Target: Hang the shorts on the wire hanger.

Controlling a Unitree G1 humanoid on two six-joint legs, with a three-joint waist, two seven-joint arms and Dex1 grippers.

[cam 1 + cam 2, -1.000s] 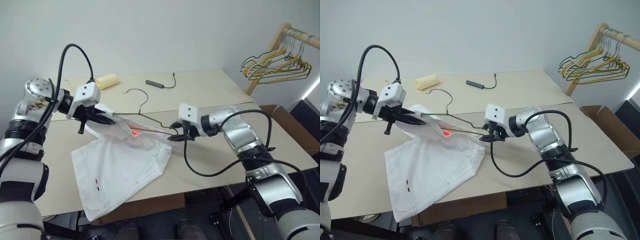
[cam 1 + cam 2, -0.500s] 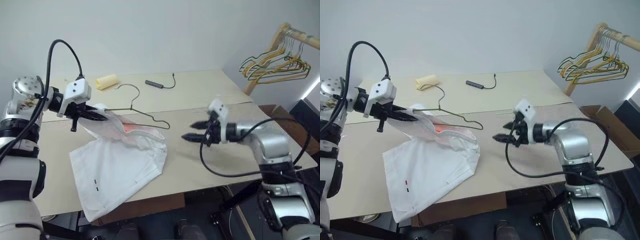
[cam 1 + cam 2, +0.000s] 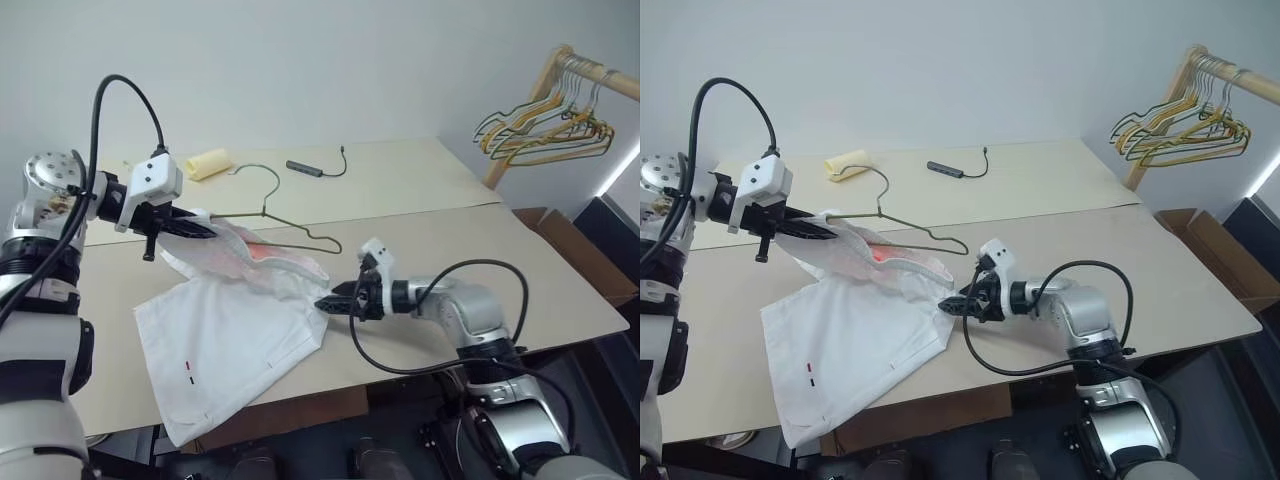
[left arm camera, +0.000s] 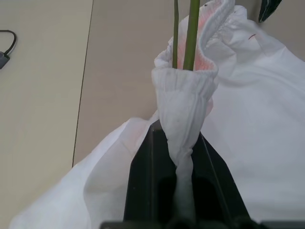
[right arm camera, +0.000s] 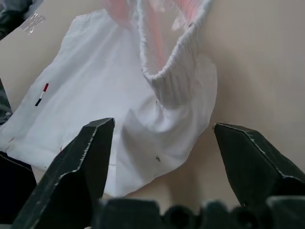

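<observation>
At the far left, the left gripper (image 3: 195,228) was raised above the table (image 3: 420,190) with its two black fingers (image 4: 143,186) pinched tight on a twisted bunch of the gathered waistband of the shorts (image 3: 235,335), holding that corner up off the surface. The rest of the white shorts hung from that pinch and spread over the table's front edge, with the small dash marks near the lower hem. The wire hanger (image 3: 285,228) ran from the held corner toward the right, two of its green wires passing into the open mouth of the waistband as the left wrist view showed, its hook rising above the fabric and its right end jutting out past the cloth. Behind it lay a pale yellow roll (image 3: 208,163) and a dark cabled device (image 3: 306,168), well apart from the shorts. Further right, the right gripper (image 3: 330,303) sat low over the table, pointing at the shorts' right edge; its fingers (image 5: 83,162) stood spread wide with that edge between them, not yet gripped. At the far right, a wooden rack (image 3: 560,90) carried a bunch of hangers (image 3: 540,135), and below it, off the table's edge, a cardboard box (image 3: 575,255) stood; its contents could not be made out.
</observation>
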